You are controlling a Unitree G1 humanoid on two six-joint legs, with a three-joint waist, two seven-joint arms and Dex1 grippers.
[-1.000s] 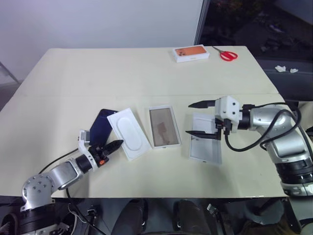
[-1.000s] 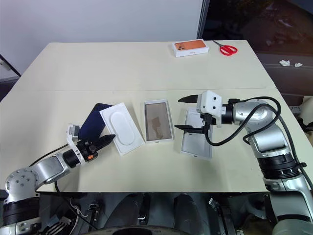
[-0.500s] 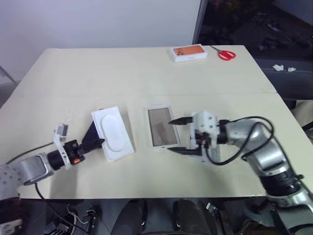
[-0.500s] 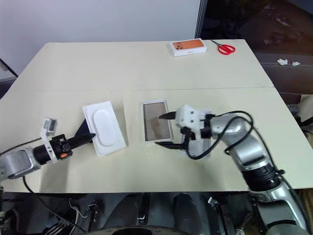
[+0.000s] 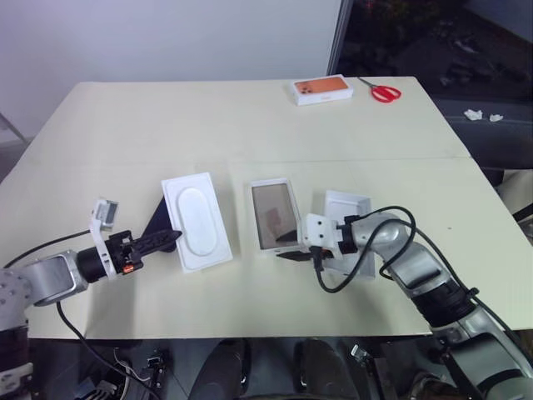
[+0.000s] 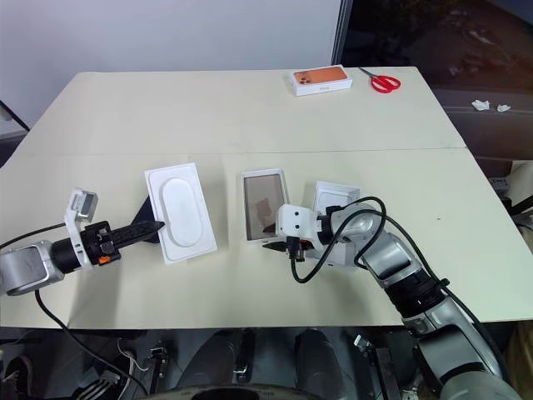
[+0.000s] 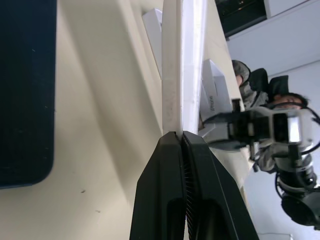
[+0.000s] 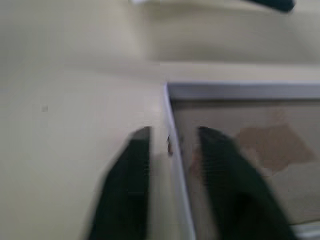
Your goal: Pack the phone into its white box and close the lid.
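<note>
beige table (image 5: 250,108), right fingers (image 8: 132,165) astride white box (image 5: 276,215) wall

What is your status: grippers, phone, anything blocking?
Left gripper shut on white insert. Right gripper at box rim. Phone unpacked, partly under insert.

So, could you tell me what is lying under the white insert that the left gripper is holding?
The dark navy phone lies under the white insert, which the left gripper holds by its edge. One side of the phone shows past it; the rest is covered.

A lab: bare table (image 5: 250,117), plain wall, dark glass partition.
</note>
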